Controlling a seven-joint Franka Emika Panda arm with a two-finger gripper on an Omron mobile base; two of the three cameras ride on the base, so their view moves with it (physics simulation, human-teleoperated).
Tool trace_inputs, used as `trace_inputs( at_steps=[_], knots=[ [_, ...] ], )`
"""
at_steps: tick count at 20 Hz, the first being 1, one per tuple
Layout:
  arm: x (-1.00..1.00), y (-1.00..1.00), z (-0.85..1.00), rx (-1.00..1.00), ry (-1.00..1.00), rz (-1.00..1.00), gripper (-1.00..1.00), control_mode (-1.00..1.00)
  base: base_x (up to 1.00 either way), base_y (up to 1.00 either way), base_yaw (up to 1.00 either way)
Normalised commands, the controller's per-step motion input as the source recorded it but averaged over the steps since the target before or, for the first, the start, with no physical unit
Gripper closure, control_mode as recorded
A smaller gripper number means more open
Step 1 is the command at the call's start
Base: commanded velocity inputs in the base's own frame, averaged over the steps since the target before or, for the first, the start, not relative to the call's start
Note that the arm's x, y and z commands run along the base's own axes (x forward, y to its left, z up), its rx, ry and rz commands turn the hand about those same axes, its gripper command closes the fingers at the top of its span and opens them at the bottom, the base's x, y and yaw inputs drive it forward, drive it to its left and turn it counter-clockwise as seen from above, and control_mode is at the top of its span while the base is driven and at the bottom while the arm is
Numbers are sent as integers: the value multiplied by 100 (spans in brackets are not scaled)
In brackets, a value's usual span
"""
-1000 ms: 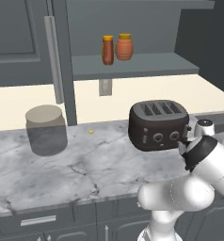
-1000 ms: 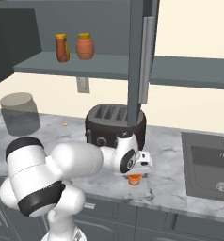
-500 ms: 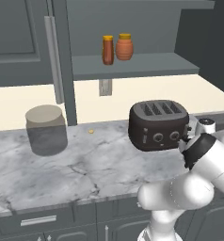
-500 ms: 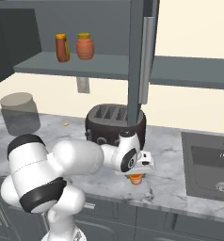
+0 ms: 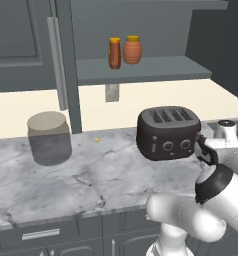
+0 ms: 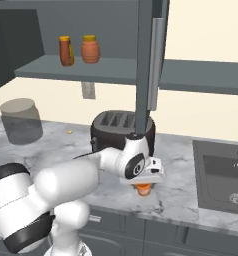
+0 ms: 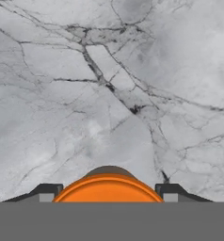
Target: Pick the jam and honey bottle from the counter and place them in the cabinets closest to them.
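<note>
A grey-white marbled counter (image 5: 91, 180) runs under dark grey cabinets (image 5: 21, 45), one standing open with a grey shelf inside. On that shelf the honey bottle (image 5: 114, 53) stands just beside a rounder orange pot (image 5: 132, 49). Down on the stone sit a translucent grey jar (image 5: 49, 138) and a black toaster (image 5: 167, 132); a sink (image 6: 221, 177) lies to the right. The gripper (image 6: 144, 186) is clamped on the jam (image 6: 144, 188), in front of the toaster.

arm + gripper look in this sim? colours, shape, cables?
Glossy white arm of rounded, bulbous links with black bands at the joints. White hand with a round black disc on its side. Gripper has two small dark, blocky fingertips. No cables show.
</note>
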Motion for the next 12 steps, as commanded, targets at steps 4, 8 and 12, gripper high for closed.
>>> trace_inputs(
  at_steps=[4,8,12],
  knots=[
    [-49,17,50,0,0,0,100,-100,0,0,0],
    [-52,27,48,0,0,0,100,-100,0,0,0],
    [-49,31,43,-3,1,0,100,-100,0,0,0]
  ],
)
